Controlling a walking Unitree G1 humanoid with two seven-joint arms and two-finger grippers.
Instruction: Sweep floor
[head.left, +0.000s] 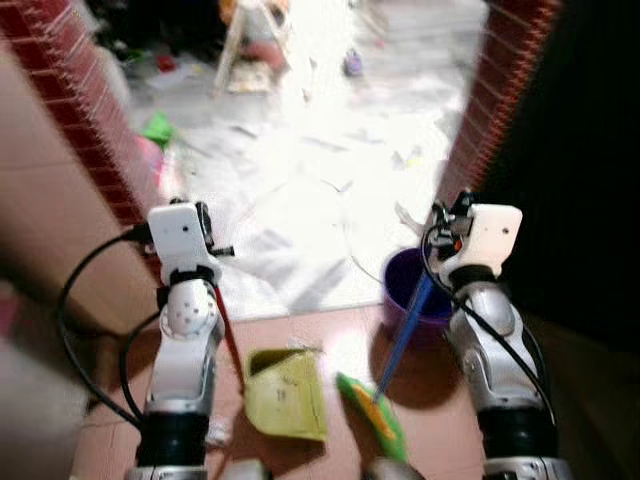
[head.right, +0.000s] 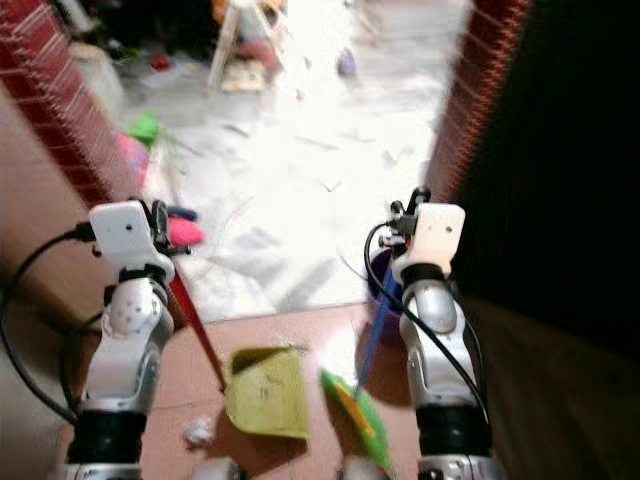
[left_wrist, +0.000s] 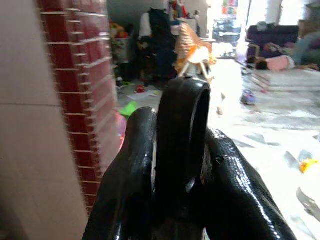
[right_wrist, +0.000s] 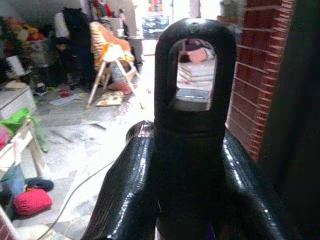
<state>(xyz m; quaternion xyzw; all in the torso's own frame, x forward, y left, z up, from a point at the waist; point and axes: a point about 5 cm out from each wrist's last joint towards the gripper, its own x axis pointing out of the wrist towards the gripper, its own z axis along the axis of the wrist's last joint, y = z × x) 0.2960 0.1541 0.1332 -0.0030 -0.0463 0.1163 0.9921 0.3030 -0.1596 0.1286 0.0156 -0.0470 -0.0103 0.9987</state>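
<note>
**Left eye view: broom and dustpan in hand at the doorway**

Beyond the brick doorway, pale floor strewn with scraps and toys; nearer, reddish tile. Purple bucket standing just beside the right arm. Yellow-green dustpan resting on the tile on a red handle, left gripper closed round its top end. Broom with blue stick and green head touching the tile between dustpan and bucket, right gripper clamped on the black loop at the stick's end.

Likely light, stiff plastic throughout; smooth sticks prone to twisting in a two-finger hold. Grip at the very end giving reach but little leverage; firmer control probably lower on the stick.
</note>
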